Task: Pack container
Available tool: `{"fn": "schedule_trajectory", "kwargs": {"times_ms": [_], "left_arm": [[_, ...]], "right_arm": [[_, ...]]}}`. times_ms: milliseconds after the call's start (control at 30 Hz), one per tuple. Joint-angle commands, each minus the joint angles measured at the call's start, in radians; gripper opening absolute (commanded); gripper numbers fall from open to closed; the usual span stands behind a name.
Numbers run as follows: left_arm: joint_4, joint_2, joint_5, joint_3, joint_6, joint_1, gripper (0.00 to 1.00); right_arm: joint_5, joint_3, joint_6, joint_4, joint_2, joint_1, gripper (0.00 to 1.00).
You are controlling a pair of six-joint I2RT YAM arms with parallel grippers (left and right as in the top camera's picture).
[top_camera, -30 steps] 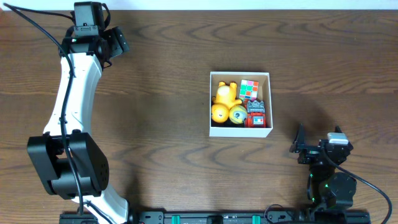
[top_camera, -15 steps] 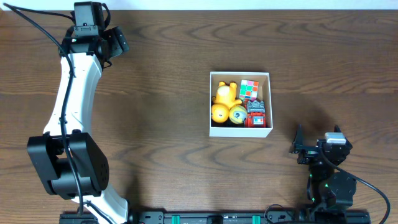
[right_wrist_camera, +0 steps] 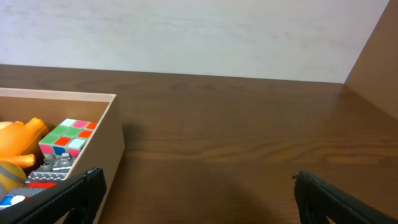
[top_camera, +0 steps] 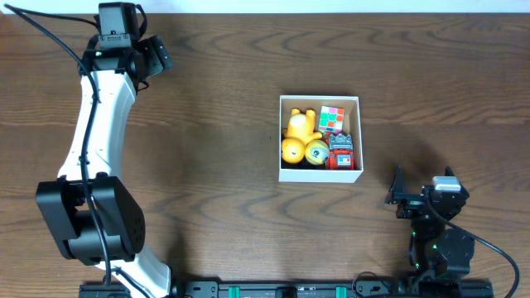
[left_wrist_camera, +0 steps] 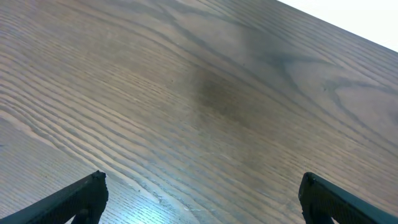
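Observation:
The container [top_camera: 320, 175], a small square white box with a brown inside, sits right of the table's middle. It holds a yellow duck toy [top_camera: 300, 124], a yellow-green ball [top_camera: 317, 151], a colour cube [top_camera: 332, 119] and a red toy [top_camera: 340, 154]. The box [right_wrist_camera: 112, 134] and cube [right_wrist_camera: 67, 137] also show in the right wrist view. My left gripper [left_wrist_camera: 200, 196] is open and empty over bare wood at the far left corner [top_camera: 156, 56]. My right gripper [right_wrist_camera: 198, 190] is open and empty near the front right [top_camera: 401, 197], apart from the box.
The dark wooden table [top_camera: 207, 165] ends at a white wall along its far edge [right_wrist_camera: 186, 37]. The arm bases stand at the front edge.

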Motion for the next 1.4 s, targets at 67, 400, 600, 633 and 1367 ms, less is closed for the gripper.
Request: {"fn": "schedule_trajectory", "kwargs": {"times_ms": [67,400,600,633,1367], "left_arm": [[-0.003,-0.005,-0.008,-0.002,-0.005,0.002,0.98],[-0.033,-0.005,-0.007,-0.002,0.006,0.010,0.98],[-0.007,-0.010,-0.007,-0.002,0.006,0.012,0.98],[-0.007,-0.016,-0.007,-0.002,0.006,0.011,0.98],[-0.387,-0.835,-0.013,-0.108,0.006,0.003,0.98]], "right_arm": [[-0.008,-0.008,-0.011,0.000,0.003,-0.009,0.99],[-0.008,-0.008,-0.011,0.000,0.003,-0.009,0.99],[-0.008,-0.008,-0.011,0.000,0.003,-0.009,0.99],[-0.008,-0.008,-0.011,0.000,0.003,-0.009,0.99],[-0.008,-0.008,-0.011,0.000,0.003,-0.009,0.99]]}}
